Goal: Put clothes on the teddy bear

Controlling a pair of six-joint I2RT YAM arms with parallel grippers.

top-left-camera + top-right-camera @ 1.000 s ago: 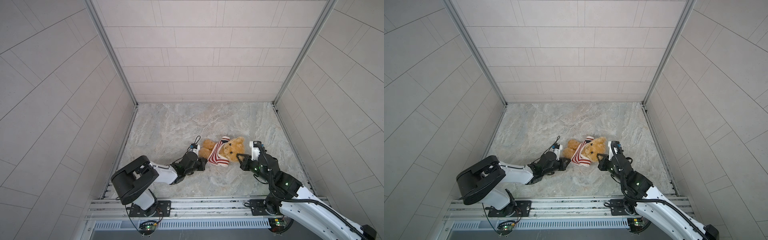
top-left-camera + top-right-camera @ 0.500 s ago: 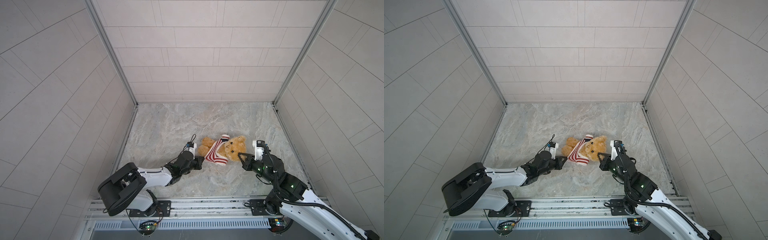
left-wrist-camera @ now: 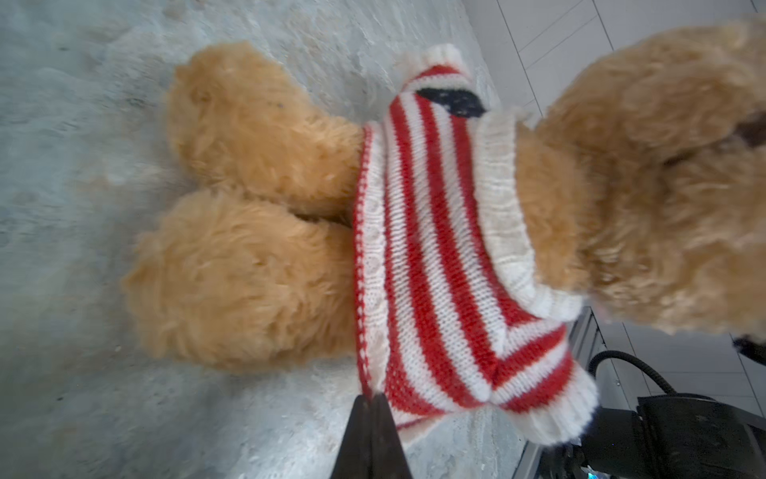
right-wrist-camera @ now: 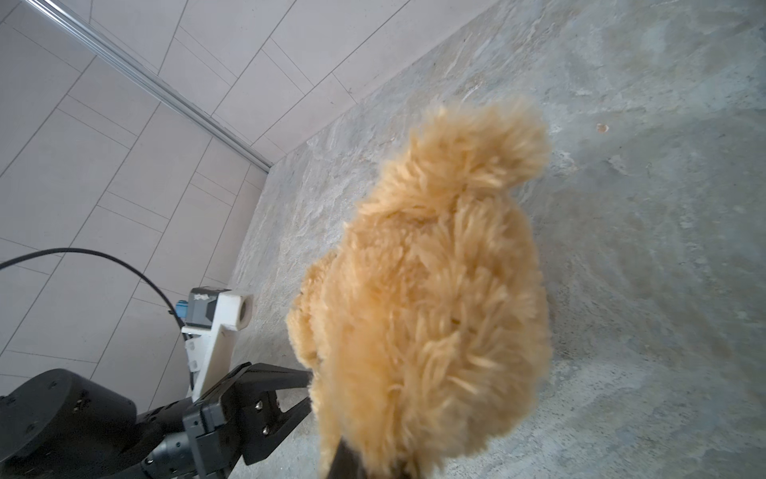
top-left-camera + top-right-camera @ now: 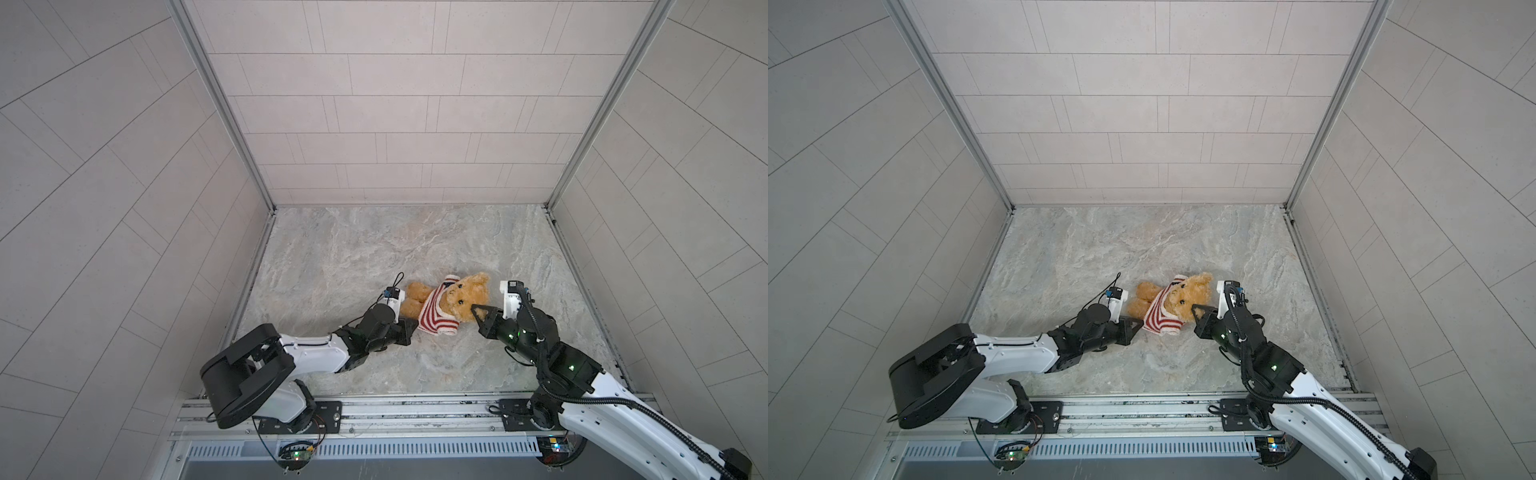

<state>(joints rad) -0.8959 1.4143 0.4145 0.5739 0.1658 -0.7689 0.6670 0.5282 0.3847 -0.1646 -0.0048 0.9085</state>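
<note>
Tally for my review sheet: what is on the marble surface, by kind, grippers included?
Teddy bear: 1
Red-and-white striped sweater: 1
Grippers: 2, left gripper and right gripper
Total: 4

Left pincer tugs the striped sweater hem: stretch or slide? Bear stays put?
The red-and-white striped knitted sweater is loose, bunched knit: probably stretches before sliding over fur. The fluffy golden-brown plush teddy bear looks light and floppy; it may drag across the stone-look table unless the right pincer anchors its head.
</note>
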